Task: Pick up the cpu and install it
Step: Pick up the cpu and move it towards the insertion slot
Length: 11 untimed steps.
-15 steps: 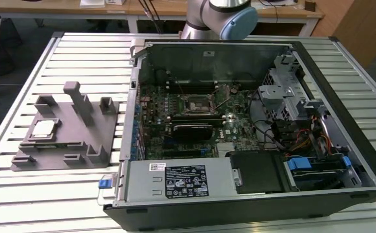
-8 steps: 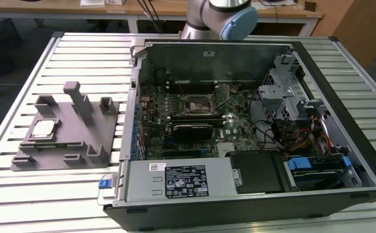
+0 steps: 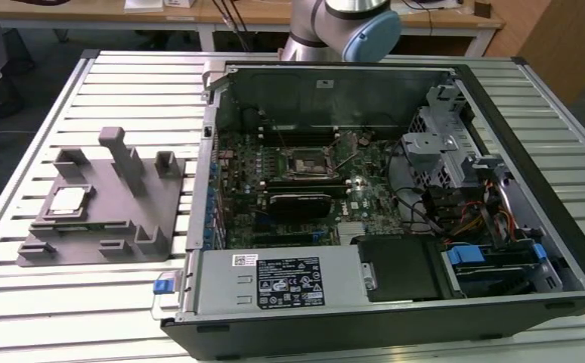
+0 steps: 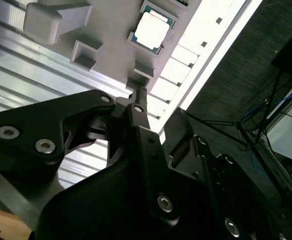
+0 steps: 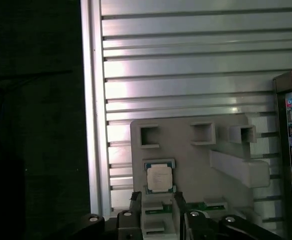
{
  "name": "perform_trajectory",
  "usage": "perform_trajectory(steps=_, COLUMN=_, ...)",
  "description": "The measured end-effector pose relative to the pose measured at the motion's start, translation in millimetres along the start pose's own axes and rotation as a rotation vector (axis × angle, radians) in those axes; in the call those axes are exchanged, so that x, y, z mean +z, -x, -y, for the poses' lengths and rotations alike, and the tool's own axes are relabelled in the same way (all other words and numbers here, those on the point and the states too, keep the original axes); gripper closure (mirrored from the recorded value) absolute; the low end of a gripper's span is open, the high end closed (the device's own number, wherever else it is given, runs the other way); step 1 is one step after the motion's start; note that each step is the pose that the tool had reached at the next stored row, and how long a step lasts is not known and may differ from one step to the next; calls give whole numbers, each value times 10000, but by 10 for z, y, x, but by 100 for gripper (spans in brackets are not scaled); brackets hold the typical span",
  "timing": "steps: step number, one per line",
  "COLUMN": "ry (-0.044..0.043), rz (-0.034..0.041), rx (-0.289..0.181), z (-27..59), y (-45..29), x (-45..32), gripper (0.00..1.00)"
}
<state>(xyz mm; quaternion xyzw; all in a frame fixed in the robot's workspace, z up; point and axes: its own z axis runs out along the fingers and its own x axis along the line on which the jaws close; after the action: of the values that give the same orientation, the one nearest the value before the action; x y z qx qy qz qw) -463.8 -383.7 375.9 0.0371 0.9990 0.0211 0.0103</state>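
On the exterior view's left, a grey plastic fixture (image 3: pixel 121 234) is seen lying on a slatted metal table (image 3: pixel 91 318). The cpu (image 3: pixel 68 200) — a small square chip with a pale metal top — is seated flat in a recess of that fixture, not yet lifted. To the exterior view's right of the fixture, an open computer case (image 3: pixel 353 91) is laid on its side. A dark square socket (image 3: pixel 303 161) is found near the middle of its board, well apart from the cpu.

In the first wrist view the gripper (image 5: pixel 157 197) is seen over the fixture, its two black fingers (image 5: pixel 135 212) spread apart with nothing held between them. The cpu is framed just beyond the fingertips, in line with the gap between them — so the gripper is judged to be lined up with the chip but not touching it. Being square, the chip offers no long axis; its side edges are seen running parallel to the fingers.
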Motion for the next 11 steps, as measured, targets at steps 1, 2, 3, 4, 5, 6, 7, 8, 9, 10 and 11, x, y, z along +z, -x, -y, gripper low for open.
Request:
perform_trajectory(steps=1, ry=-2, rz=-21, rx=-12, z=11, y=3, x=14, gripper=59)
perform_trajectory(steps=2, ry=-3, rz=-42, rx=-32, z=21, y=6, x=33, gripper=53)
perform_trajectory(steps=3, ry=-4, rz=-56, rx=-52, z=29, y=10, x=51, gripper=53)
perform_trajectory(steps=4, ry=-4, rz=-66, rx=-71, z=38, y=15, x=69, gripper=48)
perform_trajectory(steps=5, ry=-5, rz=-75, rx=-91, z=46, y=20, x=86, gripper=42)
perform_trajectory(steps=6, ry=-4, rz=-82, rx=-132, z=60, y=32, x=122, gripper=36)
perform_trajectory(steps=7, ry=-4, rz=-84, rx=-160, z=64, y=38, x=140, gripper=30)
perform_trajectory(steps=8, ry=-3, rz=-87, rx=-201, z=68, y=43, x=159, gripper=30)
perform_trajectory(steps=9, ry=-3, rz=-89, rx=-243, z=71, y=48, x=177, gripper=30)
perform_trajectory(steps=10, ry=-3, rz=-92, rx=-289, z=73, y=53, x=195, gripper=24)
perform_trajectory(steps=11, ry=-2, rz=-94, rx=-340, z=74, y=58, x=213, gripper=24)
